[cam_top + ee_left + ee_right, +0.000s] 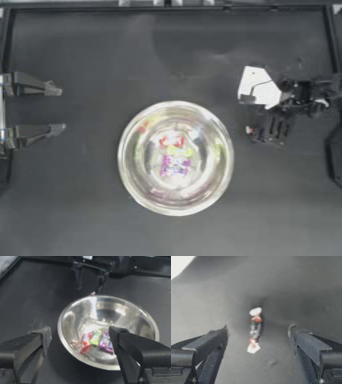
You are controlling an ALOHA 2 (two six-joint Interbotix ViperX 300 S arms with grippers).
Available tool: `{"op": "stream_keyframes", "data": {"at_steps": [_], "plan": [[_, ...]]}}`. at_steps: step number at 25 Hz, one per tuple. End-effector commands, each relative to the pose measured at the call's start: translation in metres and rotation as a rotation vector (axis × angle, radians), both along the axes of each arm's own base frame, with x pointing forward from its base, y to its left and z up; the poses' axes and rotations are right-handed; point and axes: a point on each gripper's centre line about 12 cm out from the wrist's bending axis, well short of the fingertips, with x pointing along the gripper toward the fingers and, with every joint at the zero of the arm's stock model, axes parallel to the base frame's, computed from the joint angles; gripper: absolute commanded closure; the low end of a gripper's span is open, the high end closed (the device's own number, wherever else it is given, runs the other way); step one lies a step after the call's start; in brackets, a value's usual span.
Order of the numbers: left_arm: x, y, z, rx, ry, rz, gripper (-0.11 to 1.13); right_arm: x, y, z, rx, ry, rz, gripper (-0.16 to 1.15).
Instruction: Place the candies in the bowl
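At the left edge of the table [80,210] the left gripper [59,110] sits drawn back, its two jaws spread wide and holding nothing. It is well apart from the bowl [133,170], which stands near the middle of the table. In the left wrist view the bowl lies ahead of the spread jaws, and one dark jaw covers part of its near rim.

Inside the bowl lie several candies [97,341] bunched at the bottom: a red one [86,343], a lime green one [95,337] and purple ones [106,343] close together. Reflections on the shiny wall make an exact count from above hard.

To the right of the bowl, on the bare table, lies the red-white candy [254,329], a small wrapped piece with twisted ends. From above it is only a tiny speck at the edge of the right gripper [264,131]. The right wrist view shows it between the two jaws, which stand wide open on either side without touching it. Whether the fingertips touch the table cannot be told.
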Motion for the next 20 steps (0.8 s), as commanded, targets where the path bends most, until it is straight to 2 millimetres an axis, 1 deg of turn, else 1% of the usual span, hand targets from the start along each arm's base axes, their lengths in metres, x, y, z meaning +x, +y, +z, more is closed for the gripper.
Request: {"op": "stream_keyframes", "data": {"at_steps": [1, 9, 20], "plan": [[0.004, 0.001, 0.006, -0.001, -0.008, 0.003, 0.02, 0.009, 0.000, 0.003, -0.024, -0.009, 0.010, -0.02], [0.004, 0.001, 0.005, -0.001, -0.007, 0.003, 0.02, 0.013, 0.008, -0.006, -0.017, 0.029, 0.008, -0.02], [0.004, 0.001, 0.006, -0.001, -0.008, 0.003, 0.02, 0.013, 0.010, -0.020, 0.001, 0.082, 0.002, 0.00]]}}
